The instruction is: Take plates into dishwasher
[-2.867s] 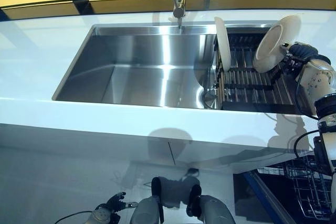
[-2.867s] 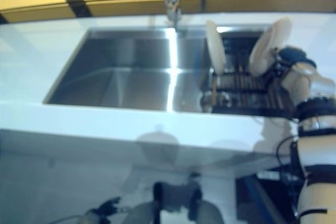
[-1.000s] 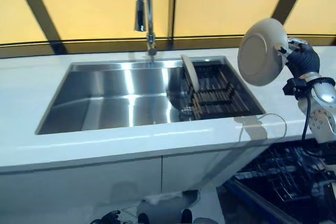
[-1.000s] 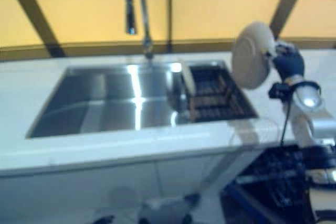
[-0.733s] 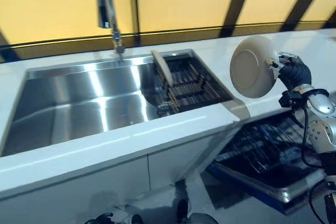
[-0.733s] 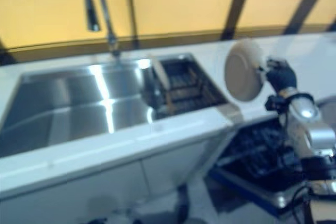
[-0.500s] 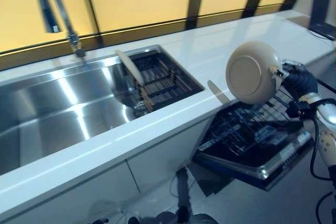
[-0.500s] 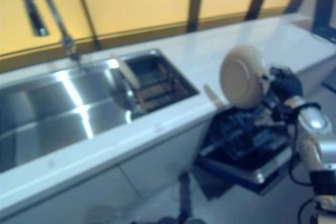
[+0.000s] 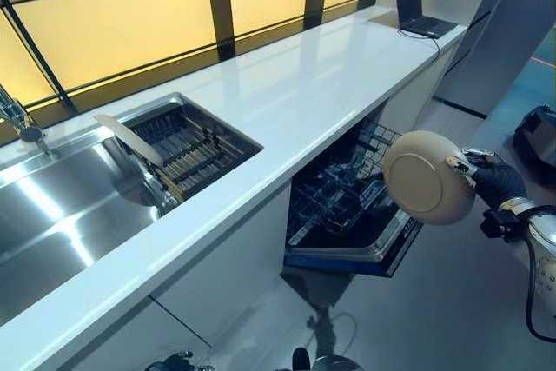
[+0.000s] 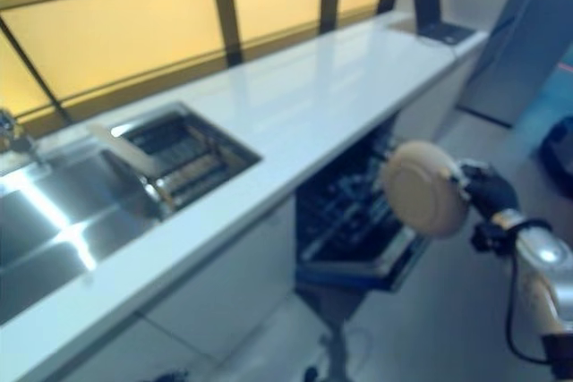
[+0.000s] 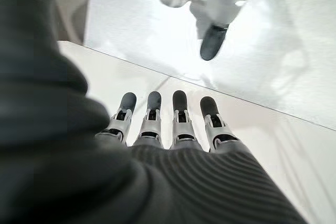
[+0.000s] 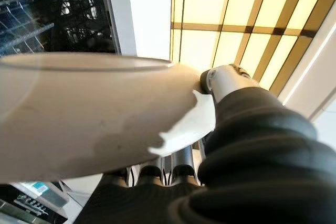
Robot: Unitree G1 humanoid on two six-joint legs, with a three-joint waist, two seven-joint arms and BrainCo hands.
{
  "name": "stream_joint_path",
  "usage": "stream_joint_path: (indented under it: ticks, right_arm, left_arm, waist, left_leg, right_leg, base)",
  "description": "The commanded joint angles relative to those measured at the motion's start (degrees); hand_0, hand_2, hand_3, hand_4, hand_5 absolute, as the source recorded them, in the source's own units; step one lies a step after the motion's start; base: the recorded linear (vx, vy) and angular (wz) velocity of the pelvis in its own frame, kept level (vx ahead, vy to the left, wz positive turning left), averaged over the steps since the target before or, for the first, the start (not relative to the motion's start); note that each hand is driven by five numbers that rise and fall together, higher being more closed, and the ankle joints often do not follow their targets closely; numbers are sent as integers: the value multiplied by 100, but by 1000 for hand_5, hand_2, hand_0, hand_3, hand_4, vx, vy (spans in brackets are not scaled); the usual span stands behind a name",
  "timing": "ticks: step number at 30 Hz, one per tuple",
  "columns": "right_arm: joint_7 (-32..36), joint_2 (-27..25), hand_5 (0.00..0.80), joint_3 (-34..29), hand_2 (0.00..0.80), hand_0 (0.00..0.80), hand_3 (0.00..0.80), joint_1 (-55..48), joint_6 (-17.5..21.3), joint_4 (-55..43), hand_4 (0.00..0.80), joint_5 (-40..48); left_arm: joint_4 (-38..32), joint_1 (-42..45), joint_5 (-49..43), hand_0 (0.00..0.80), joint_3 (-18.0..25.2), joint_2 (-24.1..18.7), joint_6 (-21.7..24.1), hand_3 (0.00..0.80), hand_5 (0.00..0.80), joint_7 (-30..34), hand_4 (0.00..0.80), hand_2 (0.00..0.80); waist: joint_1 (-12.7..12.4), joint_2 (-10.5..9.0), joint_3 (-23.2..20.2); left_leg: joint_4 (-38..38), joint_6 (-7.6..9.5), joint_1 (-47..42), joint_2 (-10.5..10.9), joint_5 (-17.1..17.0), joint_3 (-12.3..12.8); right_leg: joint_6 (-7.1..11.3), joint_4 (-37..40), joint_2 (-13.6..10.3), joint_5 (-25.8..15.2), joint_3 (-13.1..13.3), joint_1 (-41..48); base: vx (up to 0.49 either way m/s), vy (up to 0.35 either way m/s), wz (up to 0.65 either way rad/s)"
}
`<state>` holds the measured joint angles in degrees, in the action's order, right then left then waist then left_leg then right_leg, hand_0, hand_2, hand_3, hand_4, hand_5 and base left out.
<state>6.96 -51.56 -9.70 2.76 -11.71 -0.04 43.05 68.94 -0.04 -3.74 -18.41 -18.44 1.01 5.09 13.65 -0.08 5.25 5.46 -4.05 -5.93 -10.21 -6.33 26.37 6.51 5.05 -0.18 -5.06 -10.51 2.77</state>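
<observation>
Leftmost, a steel sink (image 9: pixel 52 206) is sunk into the long white counter (image 9: pixel 287 93), with a faucet (image 9: pixel 19 119) at its far edge. Inside the sink's right part sits a dark dish rack (image 9: pixel 187 149), and one white plate (image 9: pixel 130 139) leans tilted in it. Below the counter, to the right, the dishwasher (image 9: pixel 347 215) is pulled out, its wire rack (image 9: pixel 334 193) exposed. A laptop (image 9: pixel 415 2) rests at the counter's far end. The left hand (image 11: pixel 168 124) shows down low, its fingers straight and relaxed, touching nothing. At the right, the right hand (image 9: pixel 491 182) clasps a beige plate (image 9: pixel 427 177) by its rim, thumb over one face and fingers under the other, holding it upright in the air just beside the open dishwasher, clear of the rack.
</observation>
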Motion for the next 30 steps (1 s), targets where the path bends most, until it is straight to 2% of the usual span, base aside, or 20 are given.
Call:
stream_joint_path:
  ticks: [1,5,14,22,30]
  right_arm:
    - [-21,-74,800,-484,800,800,800,525,186,-356,800,-405]
    - [-27,-168,800,-372,800,800,800,608,169,-396,800,-852]
    - [-140,-392,800,-110,800,800,800,1060,157,-517,800,-1072]
    - [-166,-360,800,274,800,800,800,1367,-62,-499,800,-1311]
    - [-161,-239,800,607,800,800,800,1682,-120,-168,800,-1502]
  left_arm:
    - [4,-106,-194,0,64,-296,113,0,0,70,0,0]
    - [-32,-10,-235,0,26,-234,163,0,0,40,0,0]
    - [-96,61,-333,0,-9,-164,195,0,0,13,0,0]
    - [-160,36,-391,0,-80,-218,179,0,0,18,0,0]
    - [-237,-23,-415,0,-173,-272,143,0,0,51,0,0]
  waist:
    - [-56,-269,89]
    - [-96,-249,94]
    - [-250,-256,164]
    - [-364,-258,287]
    - [-433,-227,398]
  left_leg:
    - [-46,746,-341,810,1481,263]
    - [-46,669,-290,798,1426,213]
    - [-46,511,-155,765,1303,59]
    - [-46,472,-49,748,1253,-18]
    - [-46,437,39,747,1202,-148]
  right_leg:
    - [-69,-290,-115,618,312,-108]
    - [-148,-176,-64,640,297,-70]
    - [-221,-5,-23,626,128,-44]
    - [-220,-5,-45,627,6,-113]
    - [-229,-5,-51,623,-11,-164]
  base:
    - [35,-201,3]
    - [25,-163,8]
    - [8,-91,6]
    - [11,-29,5]
    - [29,-16,6]
